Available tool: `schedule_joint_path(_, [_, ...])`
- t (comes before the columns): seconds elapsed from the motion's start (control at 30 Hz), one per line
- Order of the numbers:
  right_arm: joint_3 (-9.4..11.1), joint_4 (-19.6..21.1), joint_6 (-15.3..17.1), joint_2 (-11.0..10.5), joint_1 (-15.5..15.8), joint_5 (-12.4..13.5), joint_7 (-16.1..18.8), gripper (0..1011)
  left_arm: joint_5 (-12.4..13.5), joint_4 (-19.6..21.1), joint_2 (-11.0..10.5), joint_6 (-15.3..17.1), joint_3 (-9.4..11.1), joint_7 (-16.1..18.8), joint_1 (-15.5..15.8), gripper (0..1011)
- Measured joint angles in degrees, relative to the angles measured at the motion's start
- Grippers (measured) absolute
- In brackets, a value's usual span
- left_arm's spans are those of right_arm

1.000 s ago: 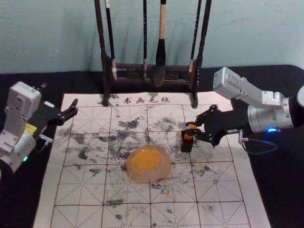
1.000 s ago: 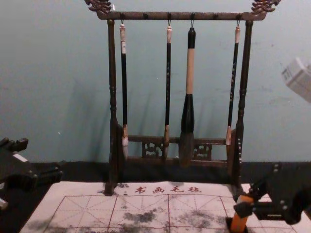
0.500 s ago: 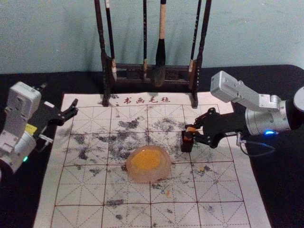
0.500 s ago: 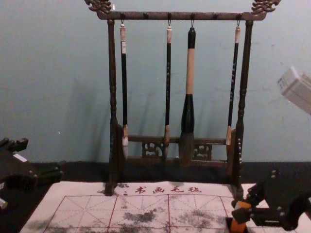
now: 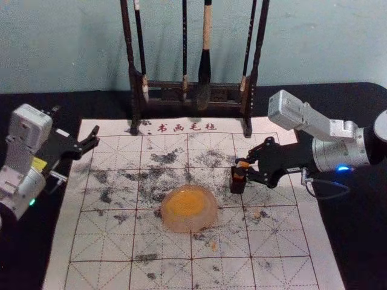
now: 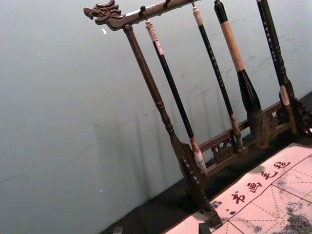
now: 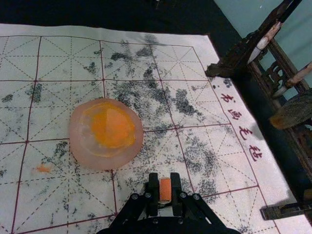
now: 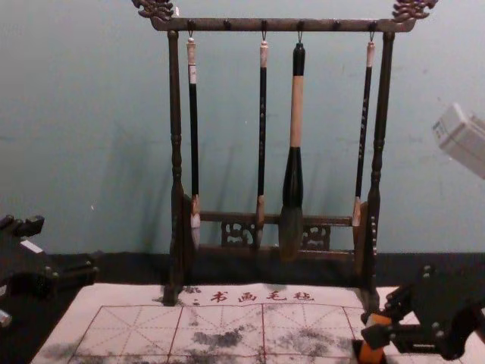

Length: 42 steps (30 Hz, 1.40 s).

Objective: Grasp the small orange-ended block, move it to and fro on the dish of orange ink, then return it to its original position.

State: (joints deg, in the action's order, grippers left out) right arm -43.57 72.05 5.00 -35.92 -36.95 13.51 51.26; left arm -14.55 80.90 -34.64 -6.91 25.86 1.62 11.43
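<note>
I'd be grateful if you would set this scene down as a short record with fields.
surface: white gridded mat with dark smudges
block: orange, lower end in a small dark holder
right pincer: closed on the block, one finger on each side
left pincer: open and idle, by the mat's left edge
dish: pale, round, on the mat to the holder's left, with orange ink inside
rack: dark wood, behind, four brushes hanging
</note>
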Motion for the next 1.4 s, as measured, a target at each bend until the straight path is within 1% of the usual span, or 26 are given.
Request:
schedule_joint_path(0.17, [0.0,0.0,0.0,0.0,0.0,0.0,0.0,266,0.0,0.0,0.0,0.0,0.0,0.0,0.0,1001])
schedule_joint_path(0.2, [0.0,0.0,0.1,0.0,0.0,0.0,0.0,325,0.0,0.0,0.0,0.0,0.0,0.0,0.0,1001])
schedule_joint_path(0.27, [0.0,0.0,0.1,0.0,0.0,0.0,0.0,358,0.0,0.0,0.0,0.0,0.0,0.0,0.0,1001])
schedule_joint_path(0.33, [0.1,0.0,0.1,0.0,0.0,0.1,0.0,442,0.0,0.0,0.0,0.0,0.0,0.0,0.0,1001])
schedule_joint_path(0.4, [0.1,0.0,0.1,0.0,0.0,0.1,0.0,482,0.0,0.0,0.0,0.0,0.0,0.0,0.0,1001])
schedule_joint_path(0.43, [0.1,0.0,0.1,0.0,0.0,0.1,0.0,541,0.0,0.0,0.0,0.0,0.0,0.0,0.0,1001])
schedule_joint_path(0.47, [0.1,0.0,0.1,0.0,0.0,0.1,0.0,556,0.0,0.0,0.0,0.0,0.0,0.0,0.0,1001])
schedule_joint_path(0.53, [0.1,0.0,0.1,0.0,0.0,0.1,0.0,641,0.0,0.0,0.0,0.0,0.0,0.0,0.0,1001])
schedule_joint_path(0.8, [0.1,0.0,0.1,0.0,0.0,0.1,0.0,849,0.0,0.0,0.0,0.0,0.0,0.0,0.0,1001])
schedule_joint_path(0.83, [0.1,0.0,0.1,0.0,0.0,0.1,0.0,899,0.0,0.0,0.0,0.0,0.0,0.0,0.0,1001])
schedule_joint_path(0.9, [0.1,0.0,0.1,0.0,0.0,0.1,0.0,927,0.0,0.0,0.0,0.0,0.0,0.0,0.0,1001])
schedule_joint_path(0.97, [0.1,0.0,0.1,0.0,0.0,0.1,0.0,993,0.0,0.0,0.0,0.0,0.0,0.0,0.0,1001])
schedule_joint_path(1.03, [0.3,0.0,0.2,0.0,0.1,0.3,0.0,1003,0.0,0.0,0.0,0.0,0.0,0.0,0.0,1001])
schedule_joint_path(1.1, [1.3,0.4,-0.2,0.1,0.7,1.6,-0.5,1003,0.0,0.0,0.0,0.0,0.0,0.0,0.0,1001])
schedule_joint_path(1.13, [2.2,0.9,-0.6,0.2,1.4,2.6,-1.3,1003,0.0,0.0,0.0,0.0,0.0,0.0,0.0,1001])
schedule_joint_path(1.2, [3.3,1.5,-1.3,0.3,2.2,3.6,-2.3,1003,0.0,0.0,0.0,0.0,0.0,0.0,0.0,1001])
schedule_joint_path(1.23, [4.4,2.2,-2.0,0.5,3.0,4.6,-3.6,1003,0.0,0.0,0.0,0.0,0.0,0.0,0.0,1001])
schedule_joint_path(1.3, [5.9,3.2,-2.7,0.6,4.3,5.7,-5.5,1003,0.0,0.0,0.0,0.0,0.0,0.0,0.0,1001])
schedule_joint_path(1.33, [7.6,4.1,-3.4,0.8,5.7,6.7,-8.1,1003,0.0,0.0,0.0,0.0,0.0,0.0,0.0,1001])
schedule_joint_path(1.4, [9.3,5.2,-4.4,1.1,7.4,7.2,-11.1,1003,0.0,0.0,0.0,0.0,0.0,0.0,0.0,1001])
